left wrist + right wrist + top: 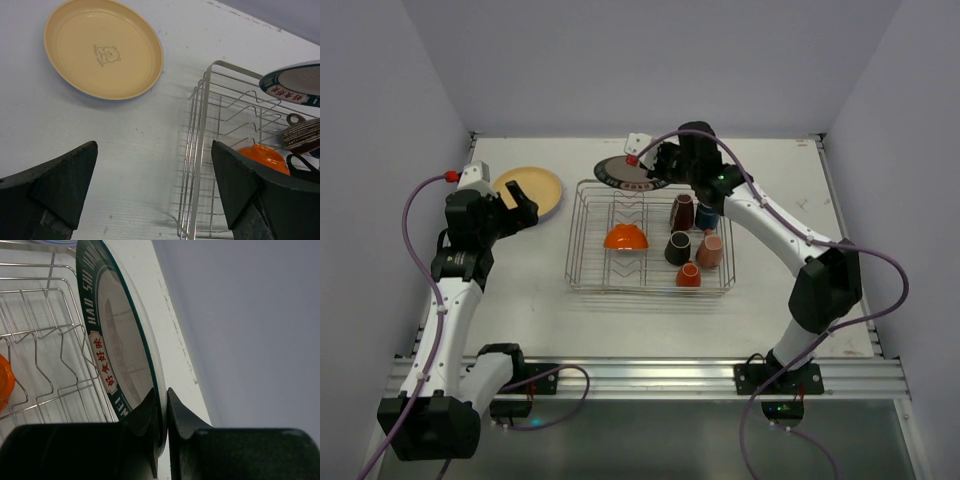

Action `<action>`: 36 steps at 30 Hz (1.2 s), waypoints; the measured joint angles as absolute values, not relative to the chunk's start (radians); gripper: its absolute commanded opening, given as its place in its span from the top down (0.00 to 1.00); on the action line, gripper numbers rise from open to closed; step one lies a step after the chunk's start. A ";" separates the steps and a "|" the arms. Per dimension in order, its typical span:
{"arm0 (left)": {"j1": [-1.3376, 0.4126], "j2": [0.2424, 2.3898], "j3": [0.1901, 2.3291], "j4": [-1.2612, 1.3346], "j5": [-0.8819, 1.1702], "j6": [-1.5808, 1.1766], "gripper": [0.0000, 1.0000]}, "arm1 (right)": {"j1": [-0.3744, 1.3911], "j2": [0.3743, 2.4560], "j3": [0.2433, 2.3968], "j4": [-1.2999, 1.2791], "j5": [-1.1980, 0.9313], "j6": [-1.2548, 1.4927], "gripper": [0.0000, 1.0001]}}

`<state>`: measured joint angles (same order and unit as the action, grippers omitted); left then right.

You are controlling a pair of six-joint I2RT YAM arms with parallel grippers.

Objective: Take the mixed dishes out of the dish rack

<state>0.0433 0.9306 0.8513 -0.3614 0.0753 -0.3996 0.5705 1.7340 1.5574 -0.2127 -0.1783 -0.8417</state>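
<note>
Right tool (161, 397) clamps the dark-rimmed plate (125, 350) by its rim.

The right claw (161, 393) pinches the edge of the dark-rimmed white plate (125, 340), one finger on each face, and the plate is held up at a tilt with its lettered rim showing. To its left lie the dish rack (30, 290) with zigzag wire dividers and a sliver of the orange bowl (4, 382). To its right are the white worktop (162, 340) and a grey wall (250, 340).
</note>
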 measured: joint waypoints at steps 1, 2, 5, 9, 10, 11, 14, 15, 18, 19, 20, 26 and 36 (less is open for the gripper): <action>0.043 0.931 0.851 -0.361 0.075 -0.400 0.00 | 0.570 1.716 1.547 -0.210 -0.177 -0.838 1.00; 0.043 0.931 0.851 -0.361 0.075 -0.400 0.00 | 0.569 1.699 1.539 -0.211 -0.176 -0.830 1.00; 0.043 0.931 0.851 -0.361 0.075 -0.400 0.00 | 0.568 1.651 1.524 -0.213 -0.168 -0.793 1.00; 0.043 0.932 0.862 -0.369 0.083 -0.401 0.00 | 0.562 1.584 1.516 -0.201 -0.132 -0.673 1.00; 0.043 0.933 0.869 -0.369 0.091 -0.405 0.00 | 0.559 1.570 1.516 -0.197 -0.117 -0.633 1.00; 0.043 0.933 0.879 -0.370 0.105 -0.409 0.00 | 0.552 1.551 1.516 -0.192 -0.092 -0.568 1.00; 0.043 0.937 0.914 -0.351 0.185 -0.437 0.00 | 0.504 1.477 1.492 -0.170 -0.036 -0.317 1.00; 0.043 0.937 0.915 -0.315 0.232 -0.458 0.00 | 0.467 1.440 1.466 -0.157 -0.042 -0.200 1.00; 0.033 0.956 0.915 -0.181 0.398 -0.531 0.00 | 0.330 1.296 1.319 -0.091 -0.139 0.128 1.00; 0.016 0.970 0.914 -0.127 0.441 -0.560 0.00 | 0.289 1.253 1.266 -0.073 -0.161 0.220 1.00; -0.014 0.989 0.914 -0.069 0.476 -0.586 0.00 | 0.259 1.213 1.216 -0.052 -0.186 0.295 1.00; -0.240 1.172 1.044 0.000 0.540 -0.578 0.00 | 0.257 1.095 1.022 0.004 -0.376 0.579 1.00; -0.348 1.267 1.184 -0.084 0.492 -0.459 0.24 | 0.242 1.072 0.932 0.043 -0.525 0.713 1.00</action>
<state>-0.3481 1.2671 1.1835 -0.0841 0.4915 -0.4591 0.2417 1.0718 0.9321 0.0425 -0.5251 0.7128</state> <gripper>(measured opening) 0.790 0.094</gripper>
